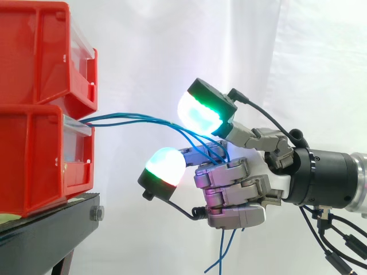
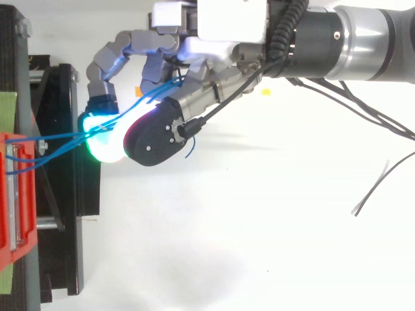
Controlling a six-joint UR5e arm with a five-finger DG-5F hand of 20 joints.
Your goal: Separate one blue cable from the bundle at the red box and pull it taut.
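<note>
Just beside the red box, the hand curls its fingers round the blue cables. It holds several strands, not one, and their ends dangle below the palm. The strands curve loosely, so singling out one cable and pulling it taut appear undone.

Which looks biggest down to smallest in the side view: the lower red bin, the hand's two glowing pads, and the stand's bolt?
1. Lower red bin.
2. Upper glowing pad.
3. Lower glowing pad.
4. Bolt on the black stand.
</note>
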